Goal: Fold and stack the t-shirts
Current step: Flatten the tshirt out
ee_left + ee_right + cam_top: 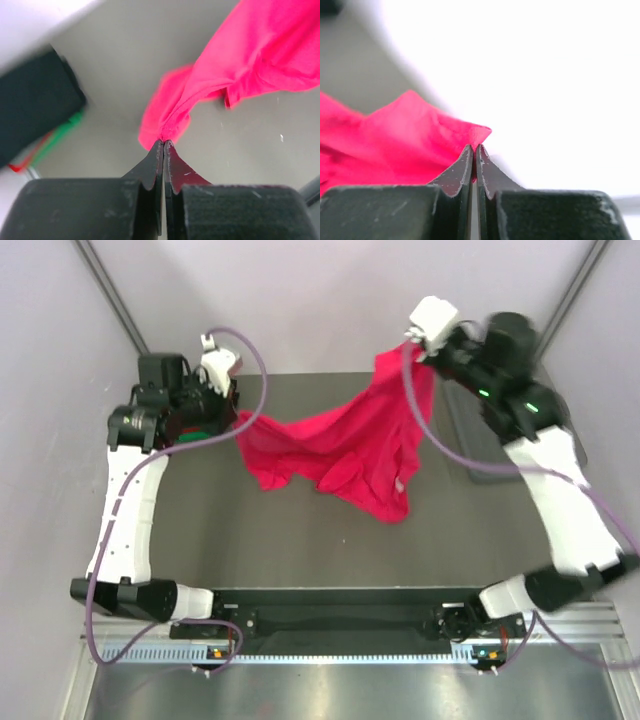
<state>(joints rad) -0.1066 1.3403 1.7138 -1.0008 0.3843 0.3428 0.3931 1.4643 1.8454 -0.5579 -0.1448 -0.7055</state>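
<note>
1. pinkish-red t-shirt [340,450] hangs stretched between the two grippers above the dark table [250,540], well off to the far half of it.
2. left gripper [238,418] is clamped on one corner of the cloth at the far left; in the left wrist view its fingertips [159,150] are pressed together with a pinch of the t-shirt [250,55] bunched at the tips of the gripper [163,142].
3. right gripper [410,342] is held higher, at the far right, and is closed on another edge of the cloth; in the right wrist view the gripper [474,147] has its jaws together, with a point of the t-shirt [395,140] nipped between them.
4. from the right gripper the cloth drops steeply, sags in the middle, and rises again to the left gripper.
5. the lowest folds hang crumpled near the table's centre; i cannot tell whether they touch the surface.
6. a small white label [399,484] shows on the lower right part of the hanging cloth.
7. at the far left of the table [125,60], beside the left gripper, lies a pile: a folded black t-shirt [35,105] on top, with a folded green t-shirt [62,132] and a folded red t-shirt [17,165] showing at the edges beneath it.
8. that pile is blurred in the wrist view and mostly hidden by the left arm from above.
</note>
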